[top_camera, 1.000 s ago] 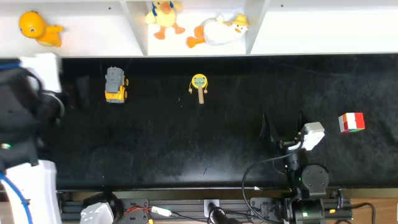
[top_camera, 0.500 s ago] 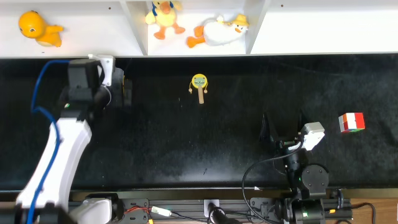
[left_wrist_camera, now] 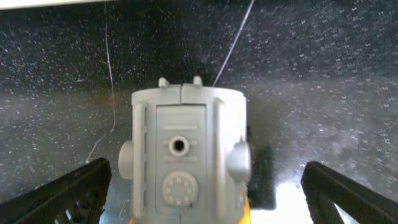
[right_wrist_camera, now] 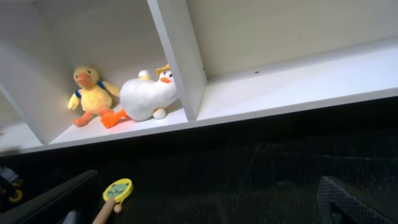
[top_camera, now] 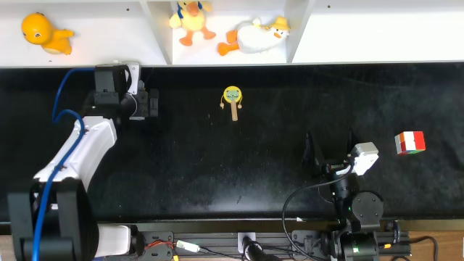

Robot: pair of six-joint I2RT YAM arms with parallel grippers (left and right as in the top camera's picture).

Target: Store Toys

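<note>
Left gripper (top_camera: 151, 105) — swung in from left edge | wide open, empty | straddling toy truck (left_wrist_camera: 186, 149)

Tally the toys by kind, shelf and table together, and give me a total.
Ducks: 3 (orange duck, yellow plush duck, white plush duck)
Toy truck: 1
Rattle: 1
Colour cube: 1
Total: 6

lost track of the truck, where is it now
Left wrist view: grey toy truck on the black mat between the open fingers of the left gripper, untouched; top view puts that at far left, by the white shelf.
</note>
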